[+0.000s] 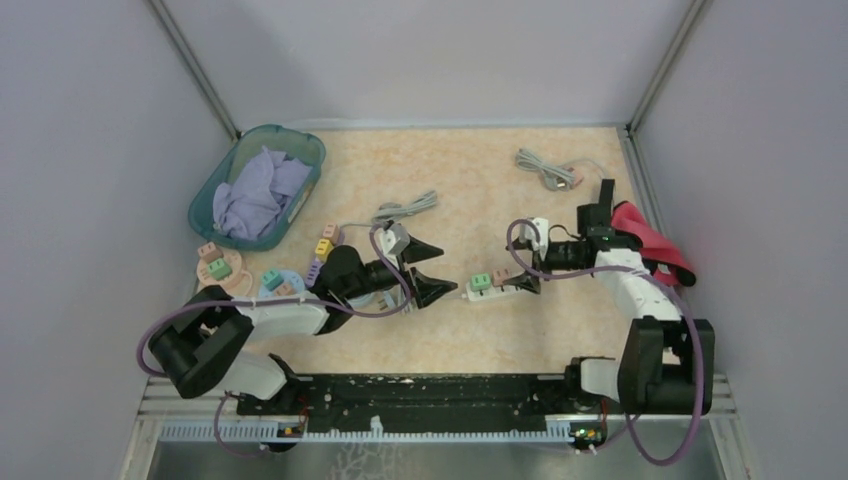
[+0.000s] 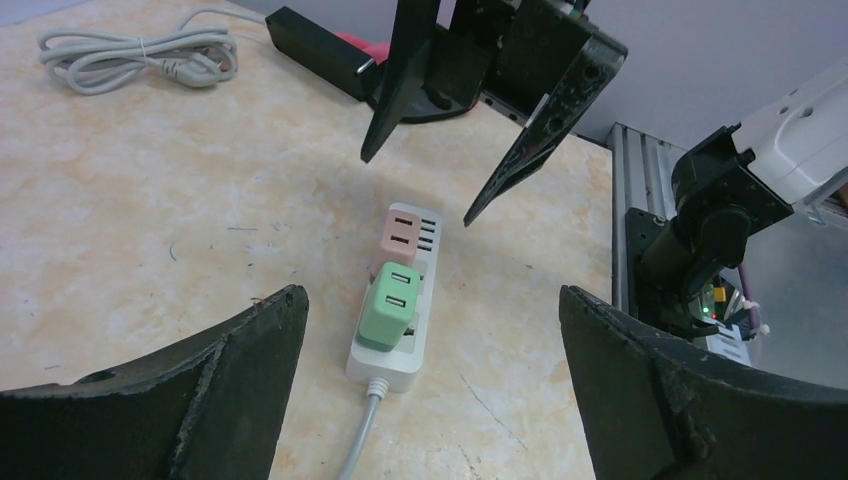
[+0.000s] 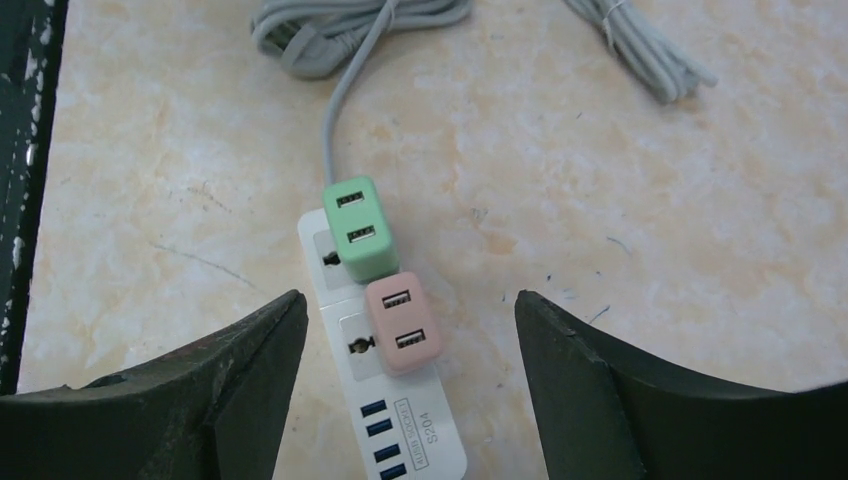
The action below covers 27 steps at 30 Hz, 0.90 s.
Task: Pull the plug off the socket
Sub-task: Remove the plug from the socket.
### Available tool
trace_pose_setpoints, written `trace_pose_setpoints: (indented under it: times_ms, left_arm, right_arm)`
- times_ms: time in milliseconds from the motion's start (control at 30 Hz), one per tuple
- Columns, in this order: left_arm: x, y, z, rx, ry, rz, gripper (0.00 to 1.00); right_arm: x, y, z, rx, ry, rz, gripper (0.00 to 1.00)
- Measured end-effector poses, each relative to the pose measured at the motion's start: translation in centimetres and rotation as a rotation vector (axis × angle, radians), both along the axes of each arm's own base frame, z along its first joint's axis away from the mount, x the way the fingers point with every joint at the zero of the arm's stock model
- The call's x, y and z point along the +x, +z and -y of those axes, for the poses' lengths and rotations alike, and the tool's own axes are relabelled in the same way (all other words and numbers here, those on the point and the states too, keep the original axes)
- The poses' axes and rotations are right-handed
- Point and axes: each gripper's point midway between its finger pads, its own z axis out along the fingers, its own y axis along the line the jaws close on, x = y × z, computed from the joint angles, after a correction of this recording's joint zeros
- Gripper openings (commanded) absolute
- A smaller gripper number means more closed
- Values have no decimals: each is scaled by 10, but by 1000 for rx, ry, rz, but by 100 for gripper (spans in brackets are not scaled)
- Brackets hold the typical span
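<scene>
A white power strip (image 1: pixel 512 291) lies on the table between my two grippers. A green plug (image 1: pixel 481 282) and a pink plug (image 1: pixel 502 276) sit in its sockets side by side. In the left wrist view the green plug (image 2: pixel 389 305) is nearer and the pink plug (image 2: pixel 402 232) behind it on the strip (image 2: pixel 395 365). My left gripper (image 1: pixel 435 268) is open, just left of the strip's cable end. My right gripper (image 1: pixel 522 268) is open, hovering over the strip's far end, above the pink plug (image 3: pixel 400 322); the green plug (image 3: pixel 358 228) lies beyond.
A teal basket (image 1: pixel 203 200) with purple cloth stands at the back left. Round holders with several coloured plugs (image 1: pixel 225 268) lie behind the left arm. Coiled grey cables lie at the back right (image 1: pixel 547 168) and centre (image 1: pixel 405 210). A red cloth (image 1: pixel 655 240) lies at the right edge.
</scene>
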Motion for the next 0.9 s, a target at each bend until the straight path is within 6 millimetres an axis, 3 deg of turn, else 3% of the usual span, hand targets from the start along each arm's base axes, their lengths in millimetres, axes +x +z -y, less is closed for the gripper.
trace_pose_setpoints:
  times_ms: [233, 667, 900]
  left_arm:
    - [0, -3, 0, -17, -10, -22, 99]
    - [-4, -4, 0, -41, -41, -43, 99]
    - [-8, -9, 0, -48, -71, -50, 98]
  right_arm:
    - [-2, -37, -4, -201, 65, -7, 66]
    - [-3, -68, -6, -363, 143, -12, 49]
    - [-1, -69, -11, -403, 178, 2, 14]
